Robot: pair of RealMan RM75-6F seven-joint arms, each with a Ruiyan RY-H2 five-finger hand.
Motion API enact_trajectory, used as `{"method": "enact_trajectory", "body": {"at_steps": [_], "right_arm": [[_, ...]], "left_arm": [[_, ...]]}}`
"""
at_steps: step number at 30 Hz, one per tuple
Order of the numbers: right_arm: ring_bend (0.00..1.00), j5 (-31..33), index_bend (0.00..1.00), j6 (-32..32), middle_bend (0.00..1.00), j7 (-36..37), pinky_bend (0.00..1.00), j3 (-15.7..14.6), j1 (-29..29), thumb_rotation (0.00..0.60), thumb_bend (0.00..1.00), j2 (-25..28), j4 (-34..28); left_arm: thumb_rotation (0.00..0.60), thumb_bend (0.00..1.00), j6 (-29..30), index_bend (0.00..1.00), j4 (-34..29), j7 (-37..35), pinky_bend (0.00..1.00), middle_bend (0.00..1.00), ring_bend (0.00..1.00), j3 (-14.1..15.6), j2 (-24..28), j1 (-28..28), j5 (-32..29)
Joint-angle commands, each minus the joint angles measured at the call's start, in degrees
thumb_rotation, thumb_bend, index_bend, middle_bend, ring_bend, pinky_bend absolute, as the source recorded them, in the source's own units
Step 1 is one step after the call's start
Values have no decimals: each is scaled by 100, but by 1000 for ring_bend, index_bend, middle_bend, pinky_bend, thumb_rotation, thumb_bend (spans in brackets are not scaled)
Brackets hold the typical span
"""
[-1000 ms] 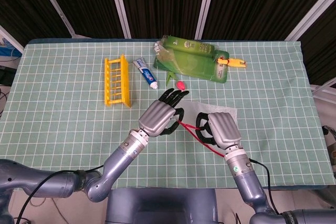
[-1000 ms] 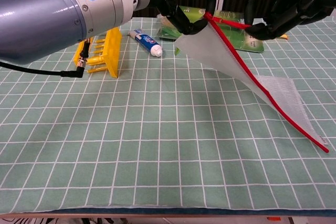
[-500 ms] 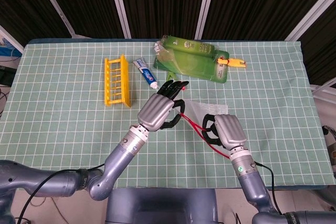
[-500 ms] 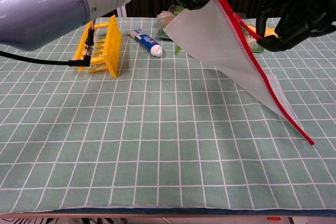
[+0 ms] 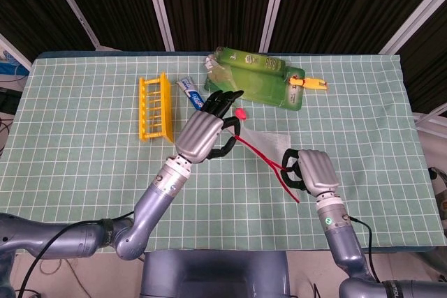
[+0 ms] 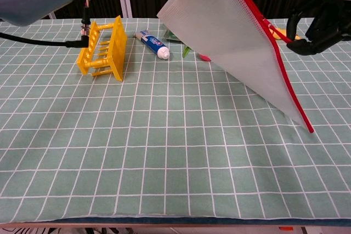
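desk [image 5: 84, 172] under a green checked cloth carries everything. mesh pouch [image 6: 236, 42], white with a red zipper edge, hangs tilted above it, lifted clear of the cloth, stretched between both hands. left hand [image 5: 202, 134] pinches its upper corner; right hand [image 5: 314, 171] pinches the red strap that branches off the red edge lower down. green packet [image 5: 255, 83], yellow rack [image 5: 155, 108], toothpaste tube [image 6: 153, 44] and a small pink piece [image 5: 241, 112] lie beyond. the step looks like spreading the pouch's mouth; next move likely calls for drawing the hands apart without losing either pinch.
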Motion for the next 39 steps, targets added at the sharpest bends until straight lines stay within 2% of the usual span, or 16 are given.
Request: {"method": "enact_trajectory", "body": {"at_steps": [1,18,39], "right_arm": [[1000,32,699,-3,1000,56,1000,20,-51,600,710,70,50],[1000,218,698,-8,1000,599,1000,296,-414,600,710,701,311],[1000,280,698,-1,1000,813,1000,438,-631,600,711,989,419]], "left_arm": [[600,457,-30,578,4,-60,0,46,0,-6,144,71,-15],[600,456,-103,578,257,-440,0,45,0,95,759,449,-34],[600,457,-102,577,378,-639,0,45,0,135,1009,631,-39]]}}
